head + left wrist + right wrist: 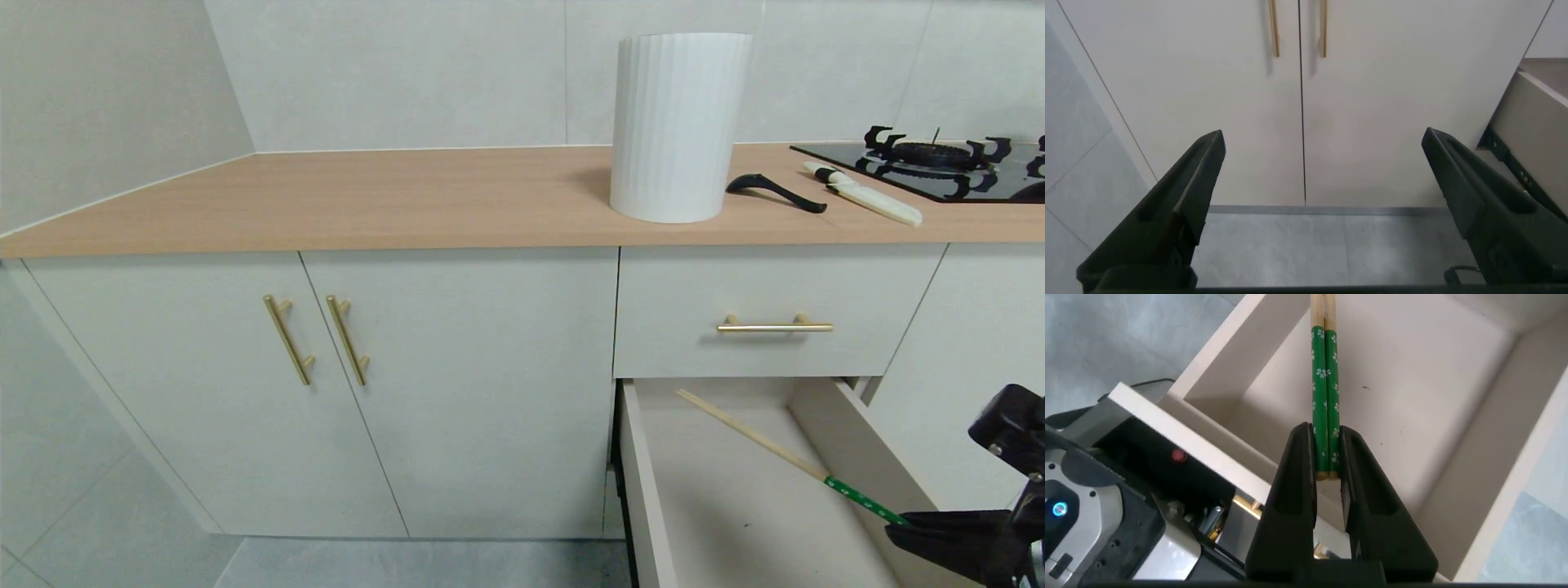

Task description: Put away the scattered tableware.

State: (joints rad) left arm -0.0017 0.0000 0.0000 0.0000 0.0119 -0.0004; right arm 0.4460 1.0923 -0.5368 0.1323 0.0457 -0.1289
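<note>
the wooden worktop (367, 196) carries a white ribbed canister (678, 122), a pale knife (865, 196) and a black utensil (775, 192). below it, over the open drawer (645, 490), the right end effector (1327, 445) is clamped on the green-banded end of the chopsticks (1323, 400), whose bare tips point toward the drawer's back. the left end effector (1323, 140) hangs spread wide before the cabinet doors (1372, 122).

Canister (680, 126) on countertop (408, 196), utensil (775, 192) and knife (867, 198) to its right, hob (939, 175) farther right, chopsticks (784, 457) slanting over drawer (645, 490) below, cupboard doors (457, 392) left of it.
</note>
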